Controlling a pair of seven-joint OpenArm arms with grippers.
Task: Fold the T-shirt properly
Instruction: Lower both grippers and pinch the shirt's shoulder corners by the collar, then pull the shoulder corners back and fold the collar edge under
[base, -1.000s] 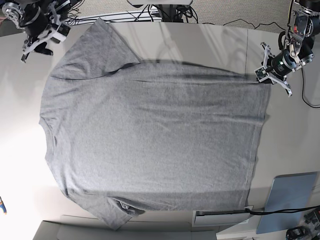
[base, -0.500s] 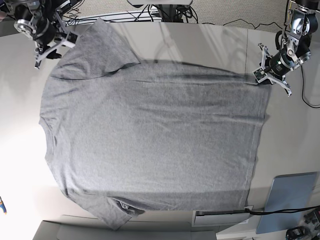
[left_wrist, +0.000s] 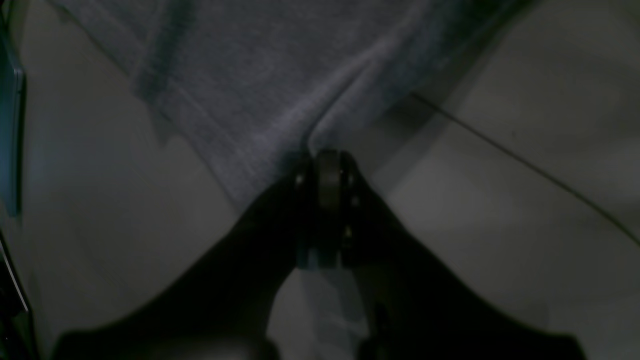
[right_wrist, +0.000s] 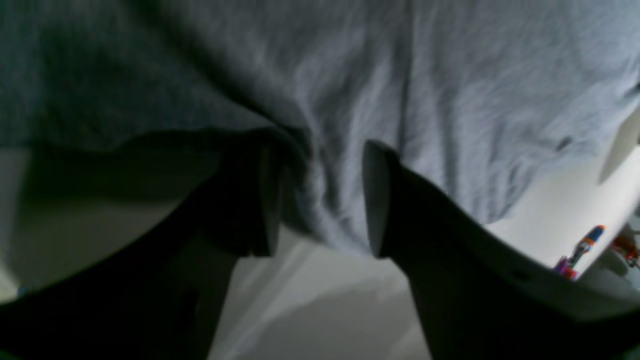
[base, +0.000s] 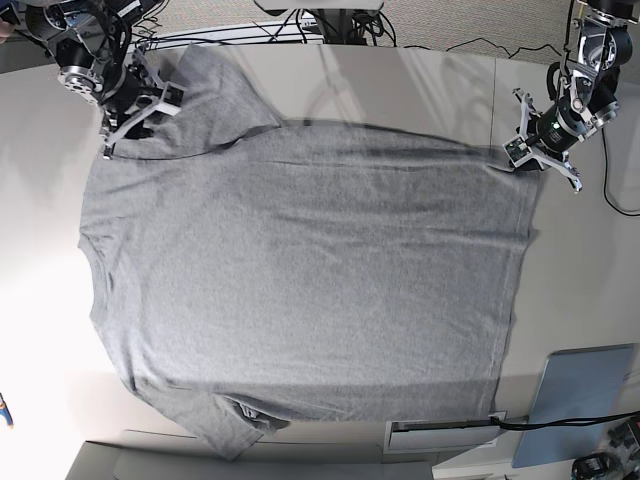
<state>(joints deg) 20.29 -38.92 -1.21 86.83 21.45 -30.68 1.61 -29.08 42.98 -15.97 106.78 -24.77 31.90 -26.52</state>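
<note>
The T-shirt (base: 300, 280) is spread flat on the desk (base: 400, 80); its hem corner is clamped by the left hand (left_wrist: 320, 155). Within 1 second the right hand (right_wrist: 320, 200) has been brought over the sleeve, half open with cloth between its fingers, so a 2-handed lift seems imminent.

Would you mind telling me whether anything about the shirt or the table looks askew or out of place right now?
Nothing is damaged or spilled. The T-shirt lies flat, but its lower sleeve is crumpled under itself at the table edge, unlike the spread upper sleeve.
</note>
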